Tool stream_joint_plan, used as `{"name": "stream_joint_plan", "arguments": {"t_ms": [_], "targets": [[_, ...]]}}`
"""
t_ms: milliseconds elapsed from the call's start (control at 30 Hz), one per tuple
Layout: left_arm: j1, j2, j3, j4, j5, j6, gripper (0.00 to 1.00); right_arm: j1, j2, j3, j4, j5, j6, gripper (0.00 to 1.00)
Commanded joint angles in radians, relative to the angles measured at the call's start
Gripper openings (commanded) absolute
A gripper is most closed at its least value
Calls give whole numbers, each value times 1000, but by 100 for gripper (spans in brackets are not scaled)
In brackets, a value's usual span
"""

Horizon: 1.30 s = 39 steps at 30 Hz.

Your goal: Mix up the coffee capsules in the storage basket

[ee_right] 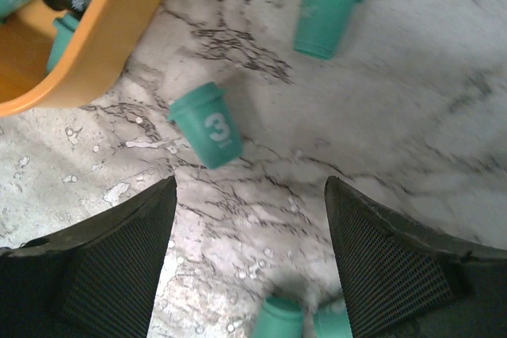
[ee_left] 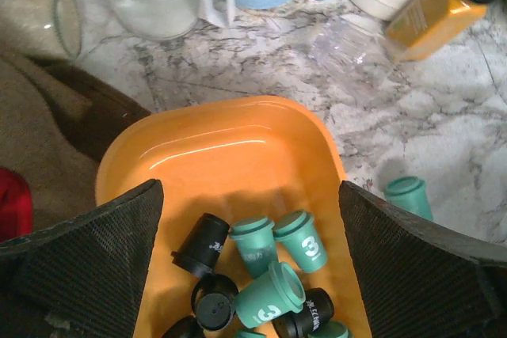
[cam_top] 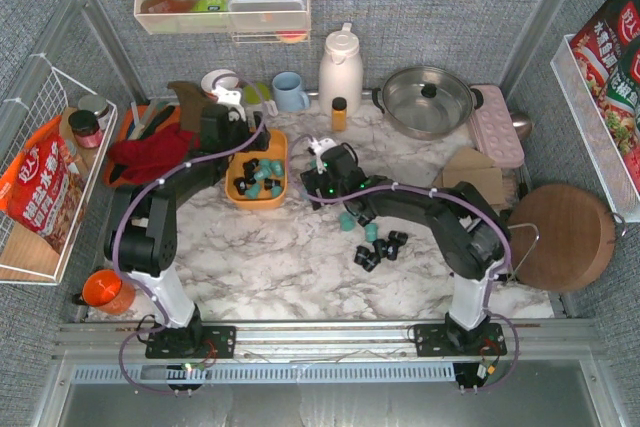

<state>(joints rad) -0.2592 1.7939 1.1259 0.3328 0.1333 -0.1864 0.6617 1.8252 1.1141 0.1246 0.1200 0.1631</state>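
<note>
The orange storage basket (cam_top: 276,145) sits left of the table's middle and holds several teal and black coffee capsules (cam_top: 258,179). My left gripper (cam_top: 243,159) hangs open and empty just above it. In the left wrist view the fingers (ee_left: 95,267) straddle the basket (ee_left: 230,148), with teal capsules (ee_left: 301,239) and black ones (ee_left: 202,244) below. My right gripper (cam_top: 335,187) is open and empty over the marble beside the basket. Loose teal capsules (ee_right: 207,126) (ee_right: 325,12) lie ahead of it and two (ee_right: 279,320) lie beneath it. Several black capsules (cam_top: 378,250) lie further right.
A white jug (cam_top: 340,67), a blue mug (cam_top: 290,92), an amber bottle (cam_top: 340,113) and a steel pot (cam_top: 428,99) stand at the back. A red cloth (cam_top: 150,157) lies left of the basket. A round wooden board (cam_top: 560,237) is at the right, an orange cup (cam_top: 105,292) at the front left.
</note>
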Motion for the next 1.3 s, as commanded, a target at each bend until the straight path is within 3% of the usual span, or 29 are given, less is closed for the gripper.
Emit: {"name": "stream_joint_plan", "arguments": {"t_ms": [0, 233, 367, 667, 1000, 1267], "targets": [[38, 0, 21, -97, 53, -116, 99, 1, 81, 70, 50, -151, -161, 79], [57, 5, 38, -77, 192, -138, 99, 1, 203, 211, -51, -186, -228, 75], [58, -5, 34, -67, 205, -160, 95, 1, 248, 267, -117, -207, -224, 62], [50, -47, -4, -22, 215, -147, 84, 0, 216, 213, -77, -203, -195, 43], [-38, -150, -170, 215, 321, -17, 78, -7, -66, 41, 0, -171, -140, 21], [-233, -317, -521, 704, 490, 370, 87, -16, -386, -170, 112, -128, 99, 15]]}}
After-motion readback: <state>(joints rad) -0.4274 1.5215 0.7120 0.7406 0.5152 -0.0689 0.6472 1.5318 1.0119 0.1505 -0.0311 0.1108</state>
